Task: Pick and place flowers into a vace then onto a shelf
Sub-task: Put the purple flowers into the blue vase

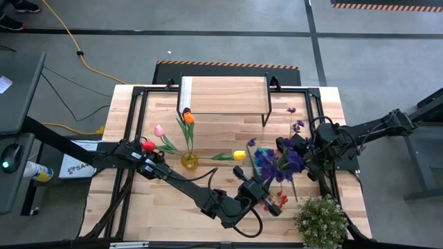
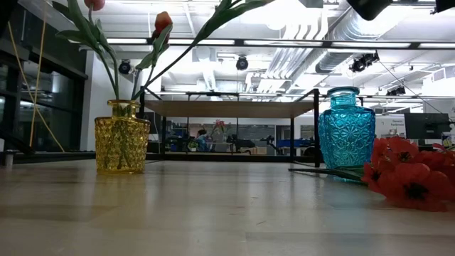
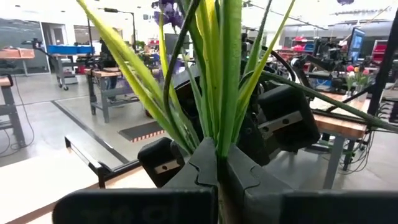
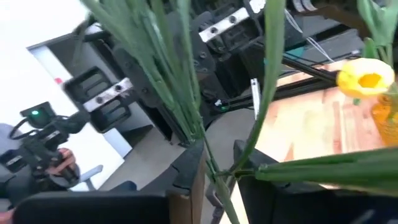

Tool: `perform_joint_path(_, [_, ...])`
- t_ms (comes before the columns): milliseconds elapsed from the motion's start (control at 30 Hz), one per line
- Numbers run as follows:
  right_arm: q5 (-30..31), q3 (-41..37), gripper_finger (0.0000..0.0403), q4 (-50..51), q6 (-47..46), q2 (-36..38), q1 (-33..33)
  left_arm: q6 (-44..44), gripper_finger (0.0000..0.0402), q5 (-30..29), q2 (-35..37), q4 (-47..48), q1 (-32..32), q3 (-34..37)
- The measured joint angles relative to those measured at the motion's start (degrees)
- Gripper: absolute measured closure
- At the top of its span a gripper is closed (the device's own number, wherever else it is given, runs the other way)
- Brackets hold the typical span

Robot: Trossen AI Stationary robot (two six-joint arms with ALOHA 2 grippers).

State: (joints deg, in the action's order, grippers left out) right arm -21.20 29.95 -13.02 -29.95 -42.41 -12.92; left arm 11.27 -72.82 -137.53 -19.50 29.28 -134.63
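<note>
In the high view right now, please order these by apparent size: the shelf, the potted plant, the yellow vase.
1. The shelf, clearly largest.
2. The potted plant, a bushy clump, partly cut off by the picture's edge.
3. The yellow vase, smallest.

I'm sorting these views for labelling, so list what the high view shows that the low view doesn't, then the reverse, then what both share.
Only the high view shows both arms, the left gripper shut on the purple flower stems, the right gripper at the same bunch, the yellow tulip and the bushy potted plant.

Only the low view shows the blue glass vase and the room behind the table.

Both show the yellow vase holding tulips, the shelf, the red flowers lying on the table.
</note>
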Motion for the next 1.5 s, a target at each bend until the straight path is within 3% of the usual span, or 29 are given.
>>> perform_joint_path(167, [-1.94,0.00,0.0328,-3.99,-0.06,0.00,-0.01,-0.05,0.0369,0.01,0.00,-0.07,-0.02,0.00])
perform_joint_path(533, [-2.62,0.00,0.0321,-2.84,0.69,-0.02,0.01,-0.07,0.0369,0.33,0.00,-0.05,-0.02,0.00])
perform_joint_path(967, [-4.20,0.00,0.0224,-2.66,0.63,-0.03,-0.01,-0.05,0.0369,0.31,0.00,-0.03,-0.07,0.00])
perform_joint_path(1100, [-2.06,0.04,0.0204,-1.06,1.16,-0.07,-0.01,-0.06,0.0369,0.93,0.00,-0.05,-0.09,0.00])
perform_joint_path(1500, [2.19,0.04,0.0223,-0.09,3.34,-0.09,-0.01,-0.88,0.0369,1.85,0.00,-0.03,-0.52,0.00])
